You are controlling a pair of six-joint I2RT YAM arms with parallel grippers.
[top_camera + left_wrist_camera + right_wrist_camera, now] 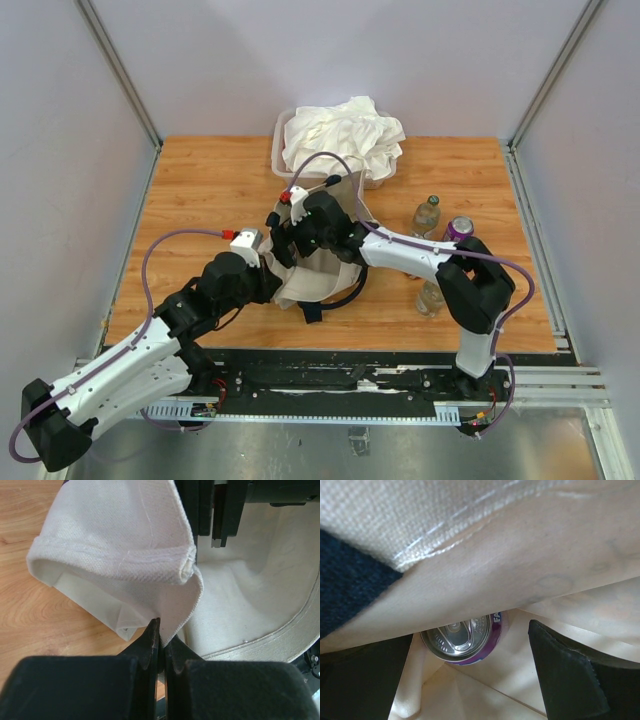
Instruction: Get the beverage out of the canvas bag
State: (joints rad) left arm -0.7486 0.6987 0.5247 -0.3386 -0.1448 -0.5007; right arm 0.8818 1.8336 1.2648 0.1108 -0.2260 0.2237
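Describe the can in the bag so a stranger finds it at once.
Start at the beige canvas bag mid-table. Deep inside it sits a purple can, silver top showing. The other purple can and bottles are outside on the table.

One canvas bag [318, 275], two purple cans [458, 228] [465, 642], two bottles [427, 215] [430, 298], one tub [278, 150], one cloth heap [345, 135].

The top camera is looking down from high behind the near edge of the table [200, 180], far enough back to be taking in its whole surface. The left wrist camera is peering forward along the left gripper [161, 630], sitting very close to the rim of the canvas bag [125, 530]. The right wrist camera is facing into that bag past the right gripper [472, 635], almost against the cloth, a can [462, 640] just ahead. All 3 views are sharing the bag.
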